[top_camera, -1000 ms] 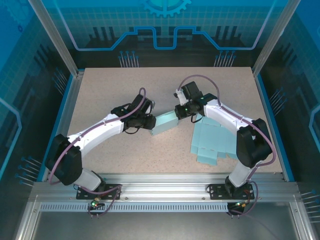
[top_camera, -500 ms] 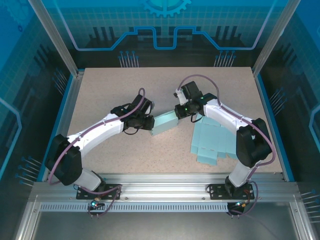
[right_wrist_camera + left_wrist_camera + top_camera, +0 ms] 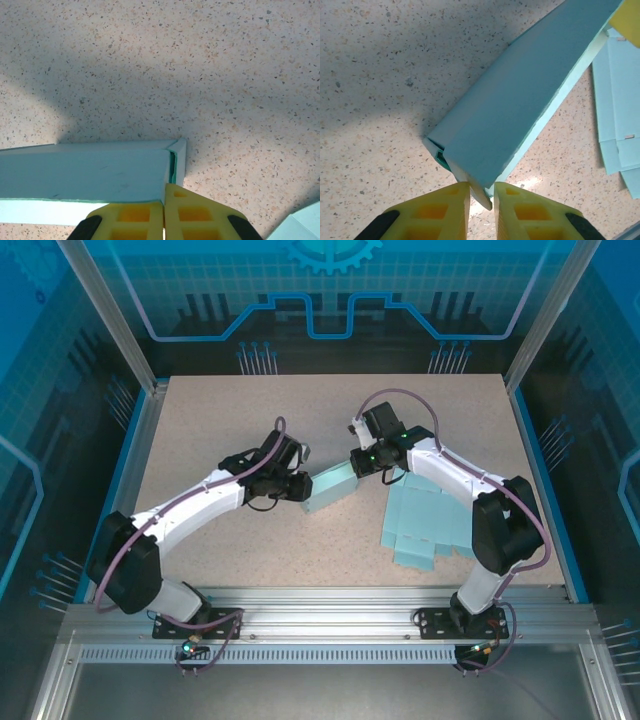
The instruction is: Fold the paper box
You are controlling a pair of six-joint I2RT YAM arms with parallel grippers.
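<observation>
Tabletop (image 3: 220, 420) speckled beige under paper box (image 3: 330, 485); blue walls (image 3: 330, 300).

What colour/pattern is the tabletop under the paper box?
Speckled beige tabletop, fine dark flecks; clearest in the right wrist view.

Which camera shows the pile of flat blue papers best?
The top camera: nearly the whole pile of flat sheets shows, partly under the right arm. The left wrist view catches its edge; the right wrist view, one corner.
</observation>
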